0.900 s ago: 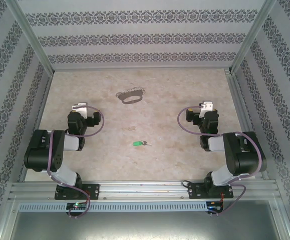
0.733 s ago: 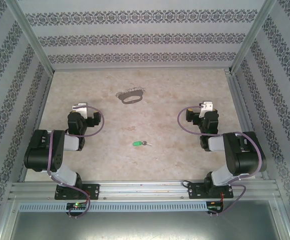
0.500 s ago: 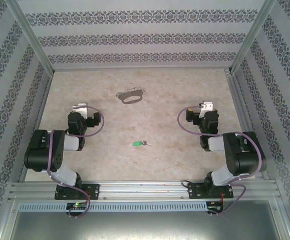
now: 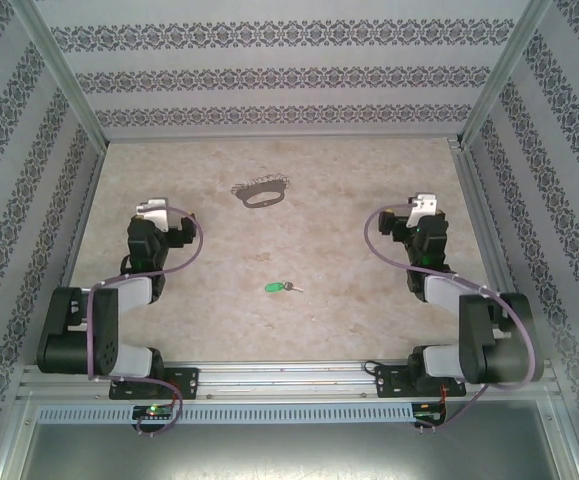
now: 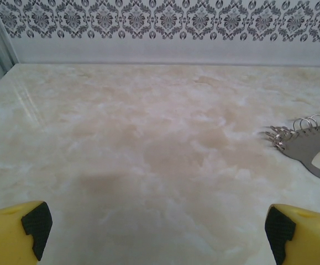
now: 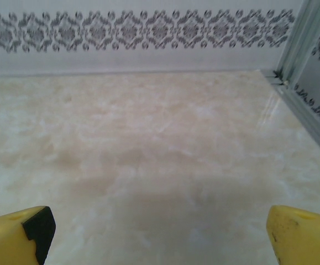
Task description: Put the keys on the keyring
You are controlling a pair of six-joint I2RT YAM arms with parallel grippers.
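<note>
I log beige marbled tabletop (image 4: pixel 319 240); above it left gripper (image 4: pixel 153 209) and right gripper (image 4: pixel 424 203), yellow fingers (image 5: pixel 16 229) spread wide on both, gripping nothing. Far centre lies dull-grey metal oval keyring (image 4: pixel 260 192), nearer left gripper. Mid-table lies tiny green-headed silver key (image 4: pixel 278 287), well apart from ring

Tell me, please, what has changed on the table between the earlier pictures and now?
Both arms stretched forward: the left pincer and the right pincer moved a little farther from their bases, both open, nothing grasped. The green key and the keyring lie apart where they were.
</note>
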